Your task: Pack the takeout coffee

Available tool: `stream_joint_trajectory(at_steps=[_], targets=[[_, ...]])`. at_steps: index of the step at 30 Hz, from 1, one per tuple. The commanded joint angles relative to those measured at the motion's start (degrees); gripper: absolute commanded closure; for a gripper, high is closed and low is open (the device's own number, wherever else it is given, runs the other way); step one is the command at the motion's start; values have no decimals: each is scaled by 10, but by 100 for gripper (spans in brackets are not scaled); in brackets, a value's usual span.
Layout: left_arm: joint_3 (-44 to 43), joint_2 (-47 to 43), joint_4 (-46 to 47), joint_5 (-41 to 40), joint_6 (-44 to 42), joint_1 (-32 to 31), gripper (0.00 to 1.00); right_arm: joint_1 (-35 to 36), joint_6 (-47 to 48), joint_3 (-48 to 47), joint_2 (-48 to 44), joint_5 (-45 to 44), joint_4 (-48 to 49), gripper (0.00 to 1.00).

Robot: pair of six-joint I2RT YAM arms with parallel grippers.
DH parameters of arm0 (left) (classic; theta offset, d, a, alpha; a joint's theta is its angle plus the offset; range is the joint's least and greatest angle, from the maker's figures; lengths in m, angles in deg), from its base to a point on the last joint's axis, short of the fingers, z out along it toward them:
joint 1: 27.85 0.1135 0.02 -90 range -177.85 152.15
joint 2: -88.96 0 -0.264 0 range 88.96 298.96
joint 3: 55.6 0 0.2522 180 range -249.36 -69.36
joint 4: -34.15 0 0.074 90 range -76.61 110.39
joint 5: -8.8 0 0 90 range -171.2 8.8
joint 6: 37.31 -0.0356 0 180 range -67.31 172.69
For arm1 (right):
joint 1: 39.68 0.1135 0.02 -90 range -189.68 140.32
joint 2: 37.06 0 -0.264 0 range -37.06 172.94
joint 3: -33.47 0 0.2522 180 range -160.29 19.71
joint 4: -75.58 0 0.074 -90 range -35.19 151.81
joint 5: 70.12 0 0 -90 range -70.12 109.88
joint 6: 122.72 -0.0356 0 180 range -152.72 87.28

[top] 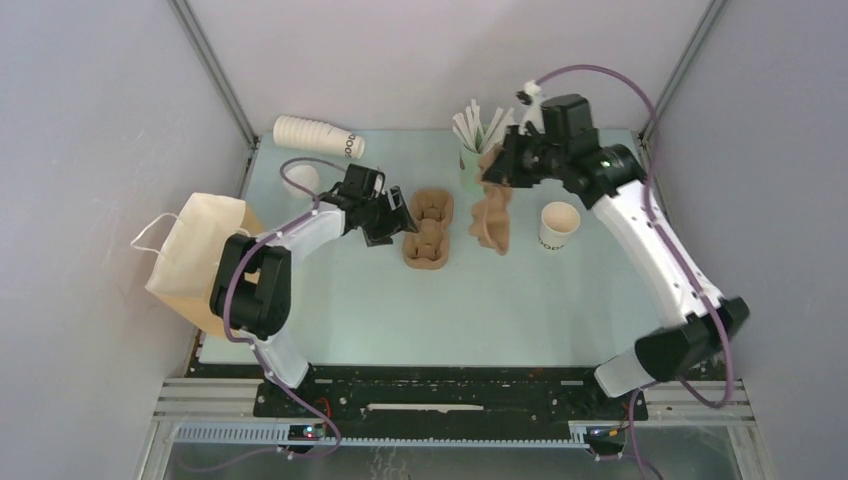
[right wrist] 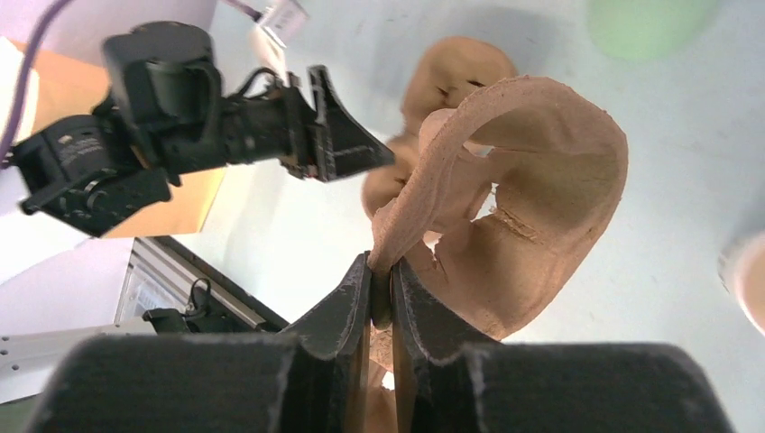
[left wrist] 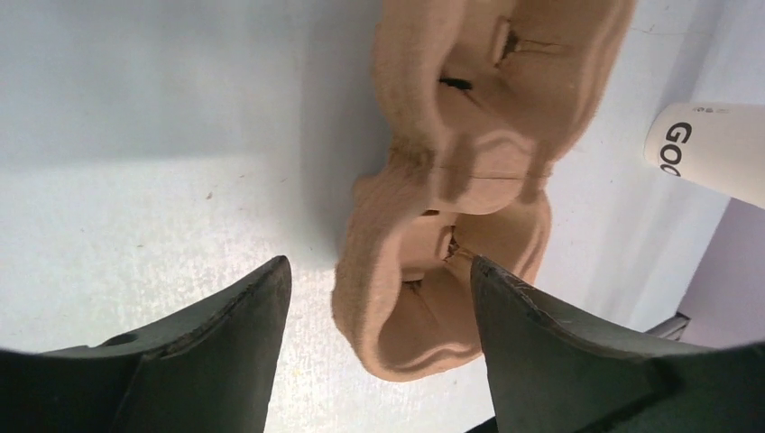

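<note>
The right end effector (right wrist: 380,271) pinches a pulp cup carrier (right wrist: 541,180) by its thin rim, apparently tipped on edge; the rim may tear or slip; the left end effector (left wrist: 379,266) gapes wide, empty.

Left wrist view: the flat carrier (left wrist: 451,180) runs off the top edge. The paper cup (left wrist: 713,149) is cut by the right edge, its lettering legible only as "GOO". Right wrist view: the lifted carrier (right wrist: 532,198), pinched in my right gripper (right wrist: 381,271), hides part of the flat carrier. The green cup (right wrist: 645,23) is a blurred, clipped sliver. Top view: my left arm (top: 300,235) covers part of the paper bag (top: 190,250).
</note>
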Motion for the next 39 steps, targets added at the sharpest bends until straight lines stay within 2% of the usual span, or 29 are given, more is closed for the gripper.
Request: stream_joint_trajectory(at_steps=[1,4,7,9,16,19,22,25,28,31,33,35,37,39], targets=[[-58,18,-54,-77,-68,-41,25,-33,9,62,-81,-10,-33,81],[-81,45,-80,-135,-77,-61,35,-51,12,87,-121,-10,-46,81],[-99,67,-101,-191,-82,-69,40,-62,20,101,-159,-8,-59,81],[-102,73,-96,-203,-84,-69,45,-66,26,111,-179,-3,-64,81],[-138,94,-95,-222,-67,-43,75,-71,30,127,-216,3,-83,81],[-176,119,-90,-226,-81,-20,78,-73,30,131,-226,7,-87,81],[-252,163,-94,-226,-116,-2,79,-75,28,132,-229,6,-95,81],[-348,220,-95,-213,-160,20,79,-77,26,129,-228,4,-107,81],[-479,298,-114,-175,-187,46,78,-77,22,121,-223,1,-121,81],[-584,362,-143,-185,-205,51,77,-77,21,116,-219,2,-135,81],[-639,400,-156,-181,-213,54,73,-77,19,110,-214,3,-142,81],[-647,413,-147,-167,-206,59,57,-77,20,102,-207,13,-146,81],[-653,412,-161,-174,-200,61,38,-74,22,91,-198,23,-150,81],[-647,393,-173,-168,-191,61,25,-68,27,80,-190,26,-152,81]])
